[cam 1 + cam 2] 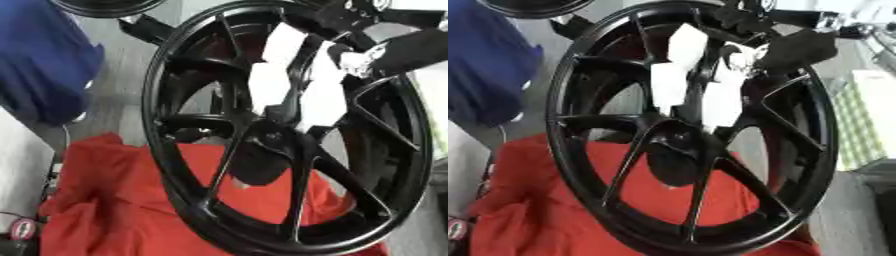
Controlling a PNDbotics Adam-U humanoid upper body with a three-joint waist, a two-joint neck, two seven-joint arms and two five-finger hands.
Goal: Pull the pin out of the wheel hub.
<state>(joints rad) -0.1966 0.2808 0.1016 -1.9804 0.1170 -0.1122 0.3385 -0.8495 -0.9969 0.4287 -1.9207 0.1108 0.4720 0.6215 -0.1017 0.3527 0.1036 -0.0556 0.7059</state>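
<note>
A: Behind everything lies a pale grey floor (122, 75), and on it, going from the left, a blue bundle of cloth (39, 65) and then a crumpled red cloth (114, 210). What would the red one be there for?

B: Most likely padding. The black wheel hub (689, 125) lies face up with its lower edge over that cloth, so the finish is kept off the hard floor and the wheel is less apt to slide.

A: And the wheel lies nearly flat, a little tilted?

B: Yes, face toward the camera, spokes fanning out from the centre (677, 150). Lying that way, it leaves the spoke gaps open to a reach from above.

A: Where is the pin?

B: It cannot be picked out. The white patches over the upper spokes look like solid pieces covering parts of the wheel, not background showing through.

A: Farther right, then?

B: A black arm comes in from the upper right corner, and the right robot hand (798, 47) sits against the upper right of the rim, probably either steadying the wheel or reaching for the pin. Its fingers are spread, not closed round anything. The left robot hand does not show.
</note>
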